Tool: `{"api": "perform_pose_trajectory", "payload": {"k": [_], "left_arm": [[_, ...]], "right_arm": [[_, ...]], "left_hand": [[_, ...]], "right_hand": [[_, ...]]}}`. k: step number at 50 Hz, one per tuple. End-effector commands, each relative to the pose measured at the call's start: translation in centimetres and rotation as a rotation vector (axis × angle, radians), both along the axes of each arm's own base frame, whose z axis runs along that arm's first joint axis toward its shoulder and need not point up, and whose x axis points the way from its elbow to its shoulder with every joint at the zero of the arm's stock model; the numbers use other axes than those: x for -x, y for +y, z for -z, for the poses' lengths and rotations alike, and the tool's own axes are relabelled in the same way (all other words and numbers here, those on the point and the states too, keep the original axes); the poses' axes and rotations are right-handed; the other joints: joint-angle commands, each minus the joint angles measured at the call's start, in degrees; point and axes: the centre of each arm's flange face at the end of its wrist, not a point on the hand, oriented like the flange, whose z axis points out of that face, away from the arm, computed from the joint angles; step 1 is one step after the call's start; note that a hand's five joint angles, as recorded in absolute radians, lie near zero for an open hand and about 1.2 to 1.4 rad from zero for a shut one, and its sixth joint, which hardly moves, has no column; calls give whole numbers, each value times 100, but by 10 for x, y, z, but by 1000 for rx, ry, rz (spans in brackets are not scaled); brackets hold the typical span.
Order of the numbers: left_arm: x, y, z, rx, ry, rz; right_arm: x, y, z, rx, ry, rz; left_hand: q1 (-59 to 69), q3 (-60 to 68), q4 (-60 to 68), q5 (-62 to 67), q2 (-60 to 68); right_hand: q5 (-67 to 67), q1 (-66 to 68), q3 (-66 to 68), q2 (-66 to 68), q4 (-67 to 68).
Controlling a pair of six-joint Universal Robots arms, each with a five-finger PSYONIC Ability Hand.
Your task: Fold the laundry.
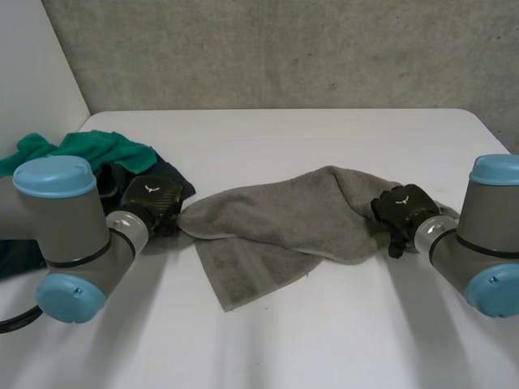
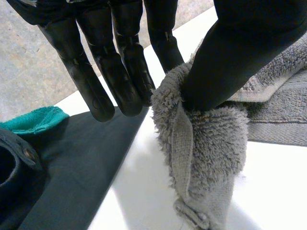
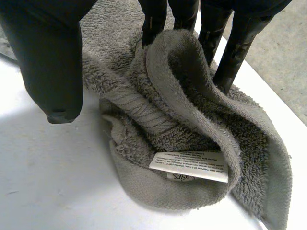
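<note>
- Grey terry towel (image 1: 284, 223) lay across the middle of the white table (image 1: 324, 340), its nearest flap spilling toward the robot as a loose, skewed layer; I judged it was held by its left end only, still to be drawn flat before any fold
- At the towel's left end sat the left hand (image 1: 152, 203): its fingers (image 2: 96, 91) were straight and close together, and the thumb (image 2: 230, 62) pressed a bunched tuft of that end toward them, so the hand was pinching the towel rather than merely resting on it
- At the towel's right end sat the right hand (image 1: 403, 209), with the corner carrying a white label (image 3: 189, 166) drooping below its palm; its straight fingers (image 3: 235, 48) stood behind a raised roll of cloth and its thumb (image 3: 48, 62) came in on the roll's other side, which I read as a hand still open, not yet pinching the towel
- Between the two hands the towel was humped and doubled over itself, so no tidy fold had yet been made
- Just beyond the left hand a dark garment (image 1: 180, 185) lay beside the towel's end, with a green cloth (image 1: 89, 150) heaped behind it; this was probably the waiting laundry, kept clear of the working space
- Farthest off, a grey concrete wall (image 1: 284, 49) rose behind the table's far edge
</note>
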Motion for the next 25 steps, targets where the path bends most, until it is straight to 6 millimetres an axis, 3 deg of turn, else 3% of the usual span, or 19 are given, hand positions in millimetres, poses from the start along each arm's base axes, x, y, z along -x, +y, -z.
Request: {"api": "perform_pose_trajectory", "payload": {"k": [1, 4, 6, 11, 14, 15, 16, 20, 25], "left_arm": [[-2, -2, -1, 3, 1, -7], [-2, -2, -2, 6, 3, -7], [-2, -2, -4, 7, 3, -7], [-4, 1, -33, 67, 26, -8], [-7, 5, -55, 110, 40, -9], [-9, 11, -71, 136, 52, -8], [-9, 14, -80, 150, 58, -5], [-13, 28, -114, 213, 83, 7], [-11, 39, -128, 237, 98, 50]], "right_arm": [[-3, -13, 10, 4, 5, -4], [-4, -17, 9, 16, 1, 1], [-5, -22, 4, 33, -7, 8], [-4, -26, -17, 78, -18, 14], [0, -24, -58, 149, -32, 19], [3, -23, -72, 175, -33, 23], [11, -20, -102, 214, -37, 40], [30, -9, -164, 253, -40, 81], [31, -1, -174, 132, -25, 50]], "left_hand": [[1317, 1081, 1022, 1114, 1022], [1484, 1249, 1189, 1282, 1189], [1734, 1498, 1439, 1531, 1439], [1735, 1500, 1440, 1532, 1440], [1735, 1500, 1440, 1532, 1440], [1735, 1500, 1440, 1532, 1440], [1735, 1500, 1440, 1532, 1440], [1735, 1500, 1440, 1532, 1440], [1735, 1500, 1440, 1532, 1440]], "right_hand": [[2051, 2445, 2019, 2063, 2034], [4668, 5061, 4636, 4680, 4650], [4677, 5071, 4645, 4689, 4660], [4677, 5071, 4645, 4689, 4660], [4677, 5071, 4645, 4689, 4660], [4677, 5071, 4645, 4689, 4660], [4677, 5071, 4645, 4689, 4660], [4677, 5071, 4645, 4689, 4660], [4677, 5071, 4645, 4689, 4660]]}}
